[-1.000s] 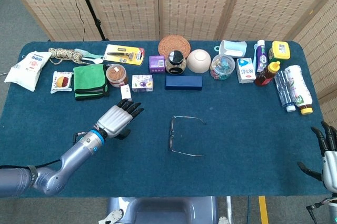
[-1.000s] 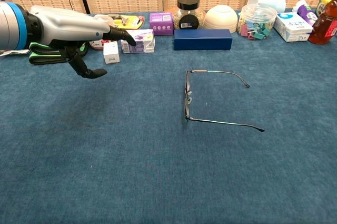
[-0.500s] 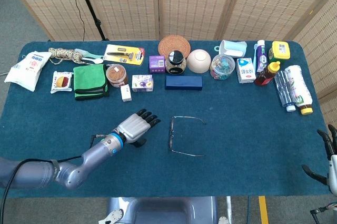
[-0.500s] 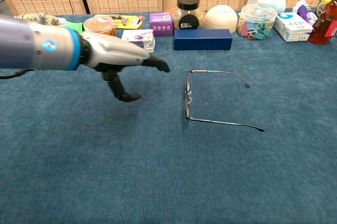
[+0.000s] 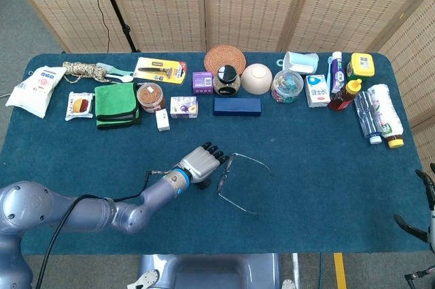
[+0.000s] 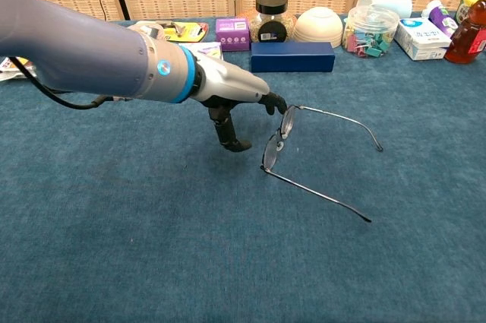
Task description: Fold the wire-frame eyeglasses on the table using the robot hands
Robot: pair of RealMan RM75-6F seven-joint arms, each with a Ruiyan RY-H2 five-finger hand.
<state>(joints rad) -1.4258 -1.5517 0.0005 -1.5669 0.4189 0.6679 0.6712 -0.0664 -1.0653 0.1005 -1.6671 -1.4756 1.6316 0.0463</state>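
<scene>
Deep teal felt table cover; folded bright green cloth upper left; navy rectangular case centre; silver left hand, black fingertips.

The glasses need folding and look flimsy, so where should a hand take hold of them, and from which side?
Grip the glasses at the front frame, coming from the left, where the left hand already touches it. Both temples splay open to the right, so that side is cluttered with thin wire, while the front's top edge stands off the table. The free right hand could then swing a temple tip inward.
</scene>
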